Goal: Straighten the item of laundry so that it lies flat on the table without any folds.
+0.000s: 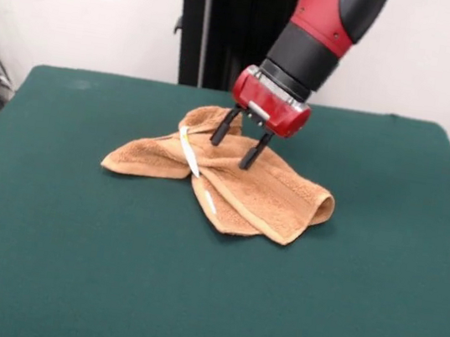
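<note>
We see towel [231, 182] rumpled, folded over itself, mid table [42, 260], white tag [189, 153] on its left part. Gripper [233, 146] right of tag, fingers [225, 128] spread wide, tips just over towel, holding nothing.

Bare table [65, 272] rings the rumpled towel [271, 197]; only the arm [311, 46] stands above its middle.

The counter [39, 276] is cut off at the picture's bottom edge and lower corners. The arm [330, 32] leaves the top edge. The towel [271, 201] folds conceal its underside.
</note>
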`<state>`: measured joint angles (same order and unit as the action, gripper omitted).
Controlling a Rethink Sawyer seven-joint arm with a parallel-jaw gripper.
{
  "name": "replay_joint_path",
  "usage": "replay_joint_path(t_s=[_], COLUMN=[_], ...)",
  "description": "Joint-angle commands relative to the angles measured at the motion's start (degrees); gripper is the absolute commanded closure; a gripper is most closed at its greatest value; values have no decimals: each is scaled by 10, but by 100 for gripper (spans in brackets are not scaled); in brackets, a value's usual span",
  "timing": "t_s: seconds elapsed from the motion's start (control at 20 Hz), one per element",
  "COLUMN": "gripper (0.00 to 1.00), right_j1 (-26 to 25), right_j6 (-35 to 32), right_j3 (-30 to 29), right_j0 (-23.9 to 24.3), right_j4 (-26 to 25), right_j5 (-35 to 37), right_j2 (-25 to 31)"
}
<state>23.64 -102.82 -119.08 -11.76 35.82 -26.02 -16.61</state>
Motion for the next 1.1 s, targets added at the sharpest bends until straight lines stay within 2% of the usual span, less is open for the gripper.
replay_joint_path(t_s=[0.05, 0.6, 1.1], gripper=[0, 0, 0], right_j1=[-44, -52, -73], right_j6=[-182, -187, -218], right_j3=[-5, -13, 6], right_j0=[-8, -33, -11], right_j4=[42, 84, 65], right_j5=[-43, -31, -64], right_j2=[26, 18, 40])
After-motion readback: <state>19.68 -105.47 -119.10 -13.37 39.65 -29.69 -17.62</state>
